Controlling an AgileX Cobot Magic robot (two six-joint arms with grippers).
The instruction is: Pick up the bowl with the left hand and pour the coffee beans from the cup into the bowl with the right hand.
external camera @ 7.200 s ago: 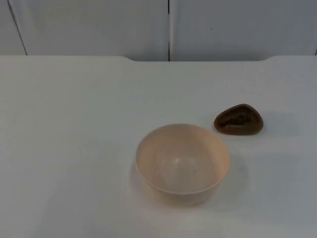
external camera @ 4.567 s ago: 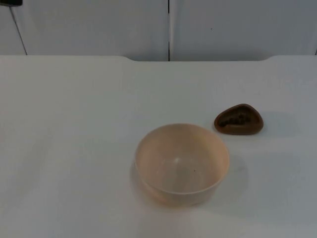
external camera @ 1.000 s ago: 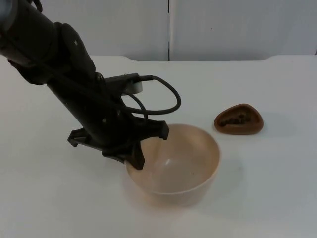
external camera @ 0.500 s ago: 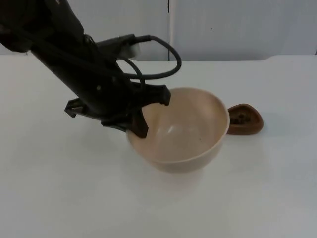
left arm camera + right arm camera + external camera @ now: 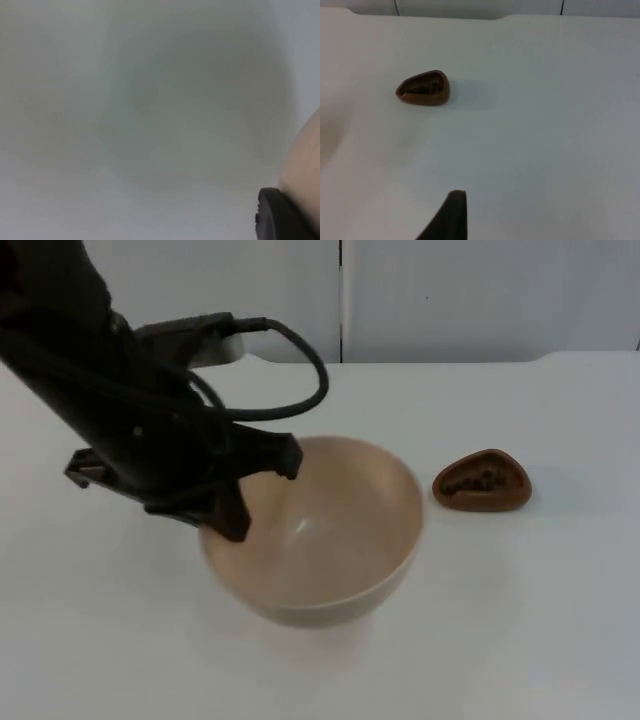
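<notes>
While the bowl (image 5: pixel 315 530) is clamped at its near rim by the left hand (image 5: pixel 245 490), clear of the surface (image 5: pixel 560 620), it should be held level; cup (image 5: pixel 482 481) sits beyond its far rim; right hand (image 5: pixel 451 220) waits, grip state unclear.

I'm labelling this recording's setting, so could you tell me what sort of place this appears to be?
Probably a robot test bench, not a kitchen: a plain white table top ends at a grey partition wall, and the left gripper holds a beige bowl near a small brown cup of coffee beans.
</notes>
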